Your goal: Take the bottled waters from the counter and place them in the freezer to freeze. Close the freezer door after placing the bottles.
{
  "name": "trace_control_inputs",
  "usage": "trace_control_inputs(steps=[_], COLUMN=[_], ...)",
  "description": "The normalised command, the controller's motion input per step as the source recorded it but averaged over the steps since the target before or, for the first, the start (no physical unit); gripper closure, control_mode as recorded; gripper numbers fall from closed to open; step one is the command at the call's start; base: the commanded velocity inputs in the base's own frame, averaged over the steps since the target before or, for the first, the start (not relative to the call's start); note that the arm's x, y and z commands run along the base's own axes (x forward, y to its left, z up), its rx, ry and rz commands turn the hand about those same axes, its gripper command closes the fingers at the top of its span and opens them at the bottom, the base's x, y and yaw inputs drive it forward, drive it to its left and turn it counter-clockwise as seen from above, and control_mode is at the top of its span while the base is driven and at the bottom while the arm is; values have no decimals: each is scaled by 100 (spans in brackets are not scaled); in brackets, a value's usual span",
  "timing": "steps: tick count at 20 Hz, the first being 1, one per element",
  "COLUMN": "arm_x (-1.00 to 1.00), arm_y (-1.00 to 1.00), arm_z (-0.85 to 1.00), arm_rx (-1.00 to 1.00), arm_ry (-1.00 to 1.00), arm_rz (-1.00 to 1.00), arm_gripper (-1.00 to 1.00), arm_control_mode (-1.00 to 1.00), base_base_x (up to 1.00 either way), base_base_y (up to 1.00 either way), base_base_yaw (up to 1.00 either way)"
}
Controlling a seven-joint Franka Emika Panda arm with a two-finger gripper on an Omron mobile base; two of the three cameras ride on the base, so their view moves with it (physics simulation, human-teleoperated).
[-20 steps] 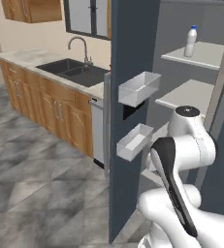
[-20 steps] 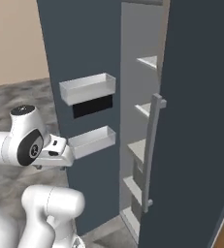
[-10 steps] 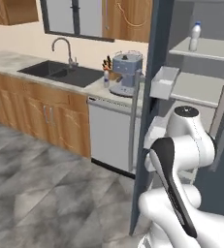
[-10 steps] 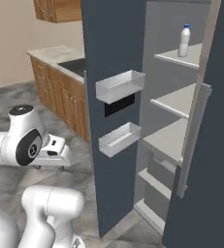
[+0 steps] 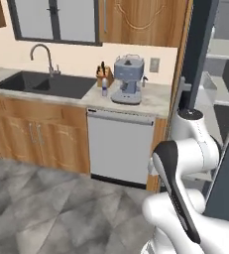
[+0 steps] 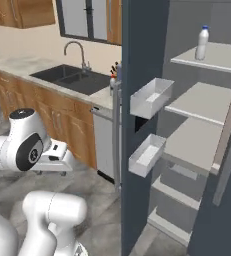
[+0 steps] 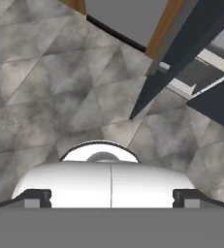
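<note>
One bottled water (image 6: 202, 43), blue-capped, stands upright on the top shelf of the freezer (image 6: 207, 100). A second small bottle (image 5: 104, 89) stands on the counter (image 5: 158, 101) between the sink and the coffee machine, in front of the knife block. The freezer door (image 6: 142, 50) hangs wide open, its clear bins facing the shelves; its edge (image 5: 198, 44) rises at the right of the left base view. My gripper (image 7: 111, 196) points down at the floor, open, fingertips (image 7: 36, 196) far apart with nothing between them. It is folded low by the arm, far from both bottles.
A dark sink (image 5: 41, 84) with a faucet, a blue-grey coffee machine (image 5: 129, 79) and a knife block (image 5: 104, 74) are on the counter. A silver dishwasher front (image 5: 118, 146) sits below. The door's lower corner (image 7: 142, 109) hangs over the grey floor.
Both base views have swung toward the counter, so the sink, dishwasher and coffee machine now show more fully. The bottles, door and folded arm have not moved; the gripper stays open.
</note>
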Motion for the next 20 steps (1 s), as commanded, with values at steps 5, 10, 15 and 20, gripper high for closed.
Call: trace_control_inputs(steps=[5, 10, 15, 20], arm_x=[0, 0, 0, 0], arm_y=[0, 0, 0, 0], arm_z=[0, 0, 0, 0], arm_rx=[0, 0, 0, 0], arm_ry=[0, 0, 0, 0], arm_rz=[0, 0, 0, 0], arm_gripper=[-100, -100, -100, -100], arm_control_mode=[100, 100, 100, 100], base_base_x=[38, 55, 69, 71], base_base_y=[100, 100, 100, 100], base_base_yaw=[-42, -43, -45, -43])
